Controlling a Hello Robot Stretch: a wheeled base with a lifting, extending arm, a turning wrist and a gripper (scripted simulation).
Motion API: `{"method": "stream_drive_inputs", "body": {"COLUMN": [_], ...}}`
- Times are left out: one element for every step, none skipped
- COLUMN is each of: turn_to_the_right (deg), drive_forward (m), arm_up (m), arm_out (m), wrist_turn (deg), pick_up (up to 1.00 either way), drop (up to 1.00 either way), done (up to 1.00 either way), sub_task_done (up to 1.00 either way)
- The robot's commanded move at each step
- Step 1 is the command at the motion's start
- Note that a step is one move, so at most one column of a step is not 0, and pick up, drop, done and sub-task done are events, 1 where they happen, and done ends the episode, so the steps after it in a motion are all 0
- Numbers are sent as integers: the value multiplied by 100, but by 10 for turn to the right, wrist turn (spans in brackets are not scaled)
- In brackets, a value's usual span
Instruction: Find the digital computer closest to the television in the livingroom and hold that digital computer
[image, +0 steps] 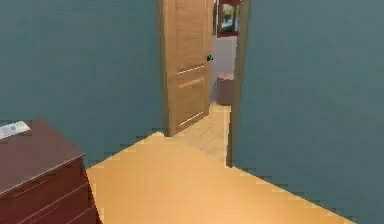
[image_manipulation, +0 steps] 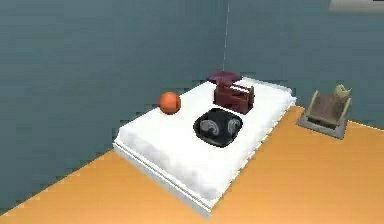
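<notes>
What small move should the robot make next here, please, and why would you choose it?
Probably drive ahead and slightly toward the forward view's right, to the doorway beside the open wooden door. The bed in the arm side view suggests a bedroom, so the living room likely lies beyond that opening.
</notes>
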Motion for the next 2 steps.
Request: {"method": "stream_drive_inputs", "body": {"turn_to_the_right": [0, 0], "drive_forward": [100, 85], "arm_up": [0, 0], "arm_out": [0, 0], "wrist_turn": [0, 0], "pick_up": [0, 0], "drop": [0, 0], "done": [0, 0], "sub_task_done": [0, 0]}}
